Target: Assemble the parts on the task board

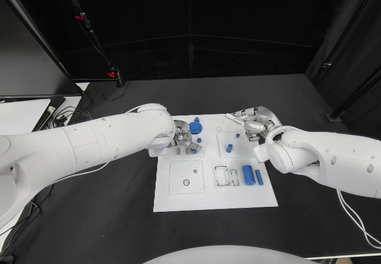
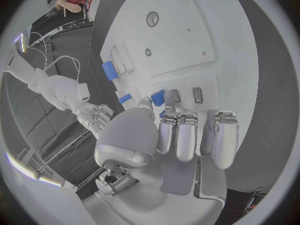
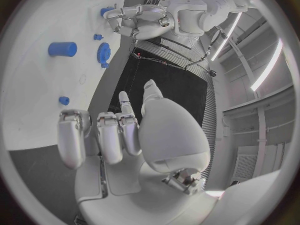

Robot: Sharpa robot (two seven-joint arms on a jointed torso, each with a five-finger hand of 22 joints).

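Note:
The white task board [image 1: 214,195] lies in the middle of the black table. My left hand [image 1: 184,140] hovers over its far left part and pinches a small blue part [image 2: 157,96] between thumb and a finger. Just beyond it a blue gear [image 1: 196,128] sits on the board. My right hand [image 1: 252,125] is at the board's far right corner, fingers apart and holding nothing. A short blue peg [image 1: 228,147] stands mid-board. A thick blue cylinder [image 1: 248,176] and a slimmer one [image 1: 259,176] lie near the right edge.
Two recessed plates with slots and holes [image 1: 187,177] take up the board's near left and middle. Cables [image 1: 67,115] lie on the table at the far left. Bare black table [image 1: 214,93] surrounds the board.

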